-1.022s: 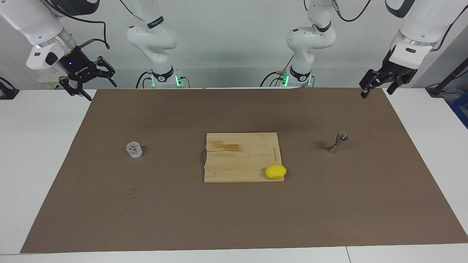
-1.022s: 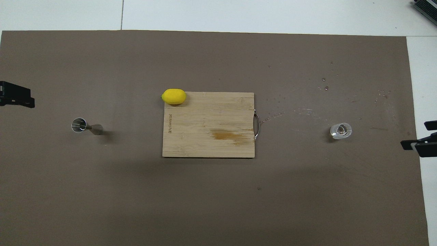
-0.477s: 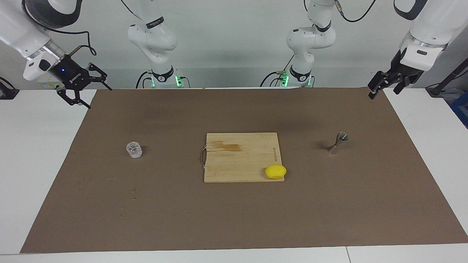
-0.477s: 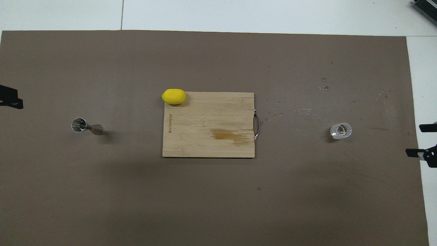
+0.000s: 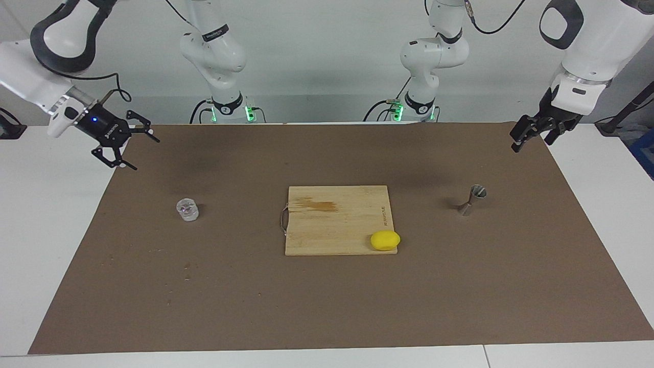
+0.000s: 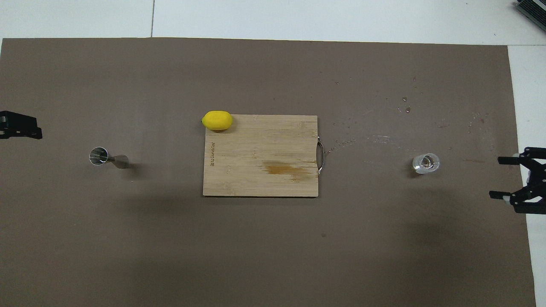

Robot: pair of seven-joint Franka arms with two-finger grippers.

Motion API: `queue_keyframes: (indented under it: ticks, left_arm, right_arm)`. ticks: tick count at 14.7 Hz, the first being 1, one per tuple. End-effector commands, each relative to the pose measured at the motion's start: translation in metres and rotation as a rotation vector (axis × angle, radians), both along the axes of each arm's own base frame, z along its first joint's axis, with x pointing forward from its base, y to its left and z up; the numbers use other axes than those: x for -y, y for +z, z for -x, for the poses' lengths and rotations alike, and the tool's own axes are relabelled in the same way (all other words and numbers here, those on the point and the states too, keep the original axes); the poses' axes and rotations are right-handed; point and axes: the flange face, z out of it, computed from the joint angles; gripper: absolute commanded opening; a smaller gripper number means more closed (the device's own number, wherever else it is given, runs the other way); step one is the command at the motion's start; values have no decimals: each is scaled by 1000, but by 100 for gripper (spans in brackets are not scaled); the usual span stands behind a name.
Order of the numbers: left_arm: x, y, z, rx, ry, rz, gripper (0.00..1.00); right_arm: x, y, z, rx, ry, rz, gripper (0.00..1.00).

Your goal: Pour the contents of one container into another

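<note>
The small clear glass cup (image 5: 187, 209) (image 6: 425, 163) stands on the brown mat toward the right arm's end. The silver hourglass jigger (image 5: 472, 200) (image 6: 106, 157) stands upright toward the left arm's end. My right gripper (image 5: 145, 153) (image 6: 495, 178) hangs open and empty over the mat's edge at its own end, turned sideways toward the cup and well apart from it. My left gripper (image 5: 531, 140) (image 6: 19, 130) hangs open and empty over the mat's edge at its end, away from the jigger. In the overhead view only its tip shows.
A wooden cutting board (image 5: 327, 225) (image 6: 260, 170) with a wire handle lies mid-mat. A yellow lemon (image 5: 385, 240) (image 6: 217, 120) sits on its corner toward the left arm's end. Small droplets (image 6: 405, 108) fleck the mat near the cup.
My right gripper has come down, tilted sideways and moved in over the mat's edge toward the cup. My left gripper has dropped a little. Cup and jigger have not moved.
</note>
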Motion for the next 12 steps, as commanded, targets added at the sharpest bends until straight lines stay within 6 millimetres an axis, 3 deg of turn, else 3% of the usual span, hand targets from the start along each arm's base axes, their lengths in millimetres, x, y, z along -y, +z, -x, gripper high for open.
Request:
queue_keyframes:
  ticks: [1, 8, 12]
  left_arm:
    - [-7, -7, 6, 33, 25, 27, 100]
    - [-21, -24, 0, 7, 345, 164, 100]
    - [-48, -36, 13, -51, 606, 319, 100]
  right_arm:
    - [10, -43, -13, 71, 84, -53, 100]
    - [24, -108, -44, 168, 251, -133, 100]
    - [21, -140, -55, 226, 280, -242, 100]
